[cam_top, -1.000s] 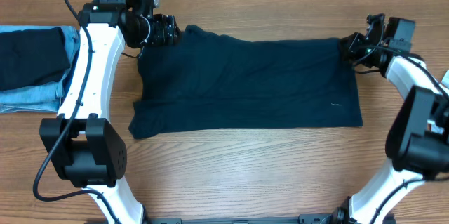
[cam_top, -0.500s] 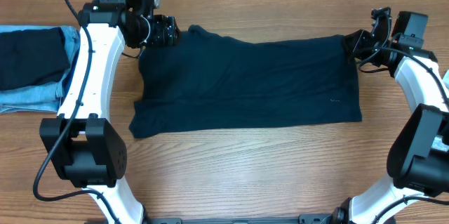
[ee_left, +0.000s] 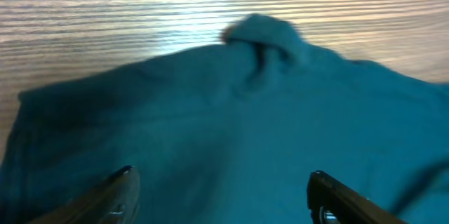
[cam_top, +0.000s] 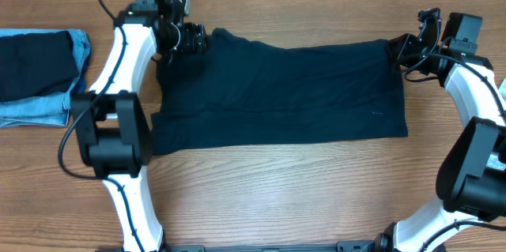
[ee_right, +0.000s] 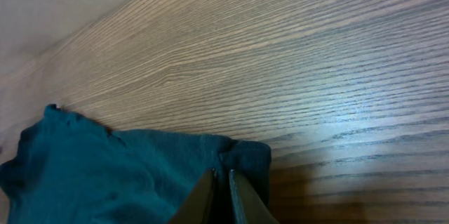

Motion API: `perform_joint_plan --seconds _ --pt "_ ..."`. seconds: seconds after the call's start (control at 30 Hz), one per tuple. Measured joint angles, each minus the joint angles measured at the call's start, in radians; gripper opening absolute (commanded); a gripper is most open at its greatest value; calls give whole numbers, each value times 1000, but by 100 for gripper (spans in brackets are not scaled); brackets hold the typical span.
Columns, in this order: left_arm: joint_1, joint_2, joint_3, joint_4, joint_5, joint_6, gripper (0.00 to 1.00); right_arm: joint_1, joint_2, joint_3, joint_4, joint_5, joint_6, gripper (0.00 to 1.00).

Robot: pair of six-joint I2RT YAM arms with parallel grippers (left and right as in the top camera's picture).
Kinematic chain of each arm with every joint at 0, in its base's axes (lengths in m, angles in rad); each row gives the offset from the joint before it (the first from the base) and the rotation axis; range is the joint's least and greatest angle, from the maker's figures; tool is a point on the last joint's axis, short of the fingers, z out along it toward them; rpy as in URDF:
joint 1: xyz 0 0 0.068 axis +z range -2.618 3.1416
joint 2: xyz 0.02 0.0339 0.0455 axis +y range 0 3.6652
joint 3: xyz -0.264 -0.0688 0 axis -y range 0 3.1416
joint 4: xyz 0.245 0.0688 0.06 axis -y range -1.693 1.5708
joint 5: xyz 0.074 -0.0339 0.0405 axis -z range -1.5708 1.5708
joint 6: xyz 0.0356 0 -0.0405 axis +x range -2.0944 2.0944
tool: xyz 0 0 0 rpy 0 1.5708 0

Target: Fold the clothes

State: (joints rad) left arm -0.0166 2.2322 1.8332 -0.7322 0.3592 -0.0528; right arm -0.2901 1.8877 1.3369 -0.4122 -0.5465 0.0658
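Since the earlier frame, the left arm has swung its elbow inward and its gripper has edged slightly right; the right arm has lifted a little.

A folded stack [cam_top: 35,74] of dark and light blue denim lies at the far left. Next to it, the left gripper [cam_top: 192,39] hangs with its jaws wide apart over the far-left corner of the navy shirt [cam_top: 277,94], which lies spread flat across the table [cam_top: 277,197]. At the far-right corner the right gripper [cam_top: 395,49] is clamped on the cloth.

The risk is uneven handling: with only one corner held, a pull from the right would probably drag the shirt askew. That pinch sits close to the hem, so it might slip.

The left wrist view shows a small raised pucker [ee_left: 259,31] at the edge; it is blurred, so I cannot tell whether the fingertips [ee_left: 119,185] touch the cloth. Only the right wrist view shows the closed tips biting the corner.
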Motion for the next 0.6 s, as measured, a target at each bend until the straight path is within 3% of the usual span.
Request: perform_joint_plan --seconds 0.43,0.6 --pt "150 62 0 83 -29 -23 85 0 0 0 -1 0 0 9" --pt "149 113 0 132 -26 -24 83 0 0 0 -1 0 0 9"
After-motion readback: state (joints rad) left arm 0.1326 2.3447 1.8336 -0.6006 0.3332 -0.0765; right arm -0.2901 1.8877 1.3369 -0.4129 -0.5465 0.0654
